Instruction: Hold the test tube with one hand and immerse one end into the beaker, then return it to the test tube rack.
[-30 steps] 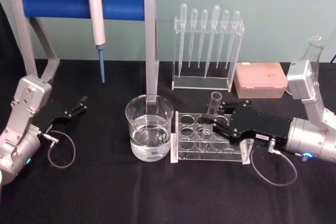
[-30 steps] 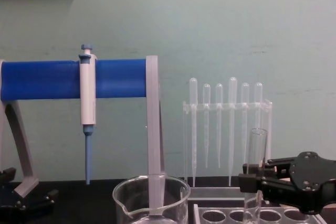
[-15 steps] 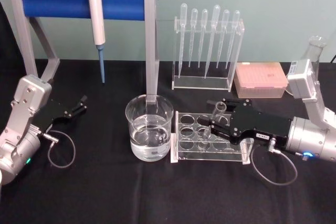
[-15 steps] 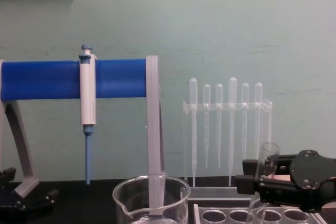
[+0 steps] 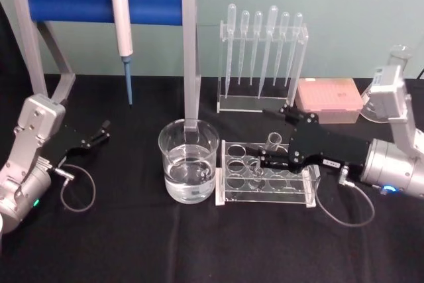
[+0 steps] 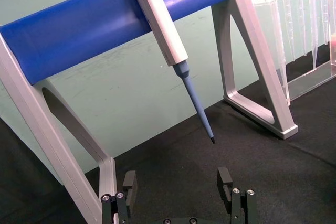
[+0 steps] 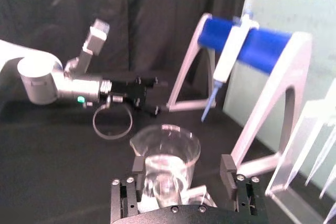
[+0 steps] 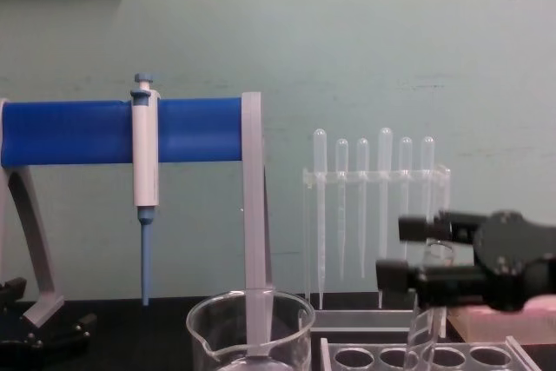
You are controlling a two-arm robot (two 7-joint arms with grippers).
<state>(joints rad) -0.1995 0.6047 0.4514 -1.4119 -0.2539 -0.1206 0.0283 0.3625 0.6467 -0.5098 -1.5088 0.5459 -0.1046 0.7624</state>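
Right gripper (image 5: 270, 152) releasing test tube (image 5: 270, 145), tilted in the rack (image 5: 265, 193); I see no dip into beaker (image 5: 189, 164) yet (left gripper (image 6: 178, 187) parked, fingers apart).

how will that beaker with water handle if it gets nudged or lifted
The beaker is clear glass, so probably fragile and slick. Its wide flat base suggests it slides rather than tips. Roughly half full of liquid, it is likely heavy for its size and may slosh.
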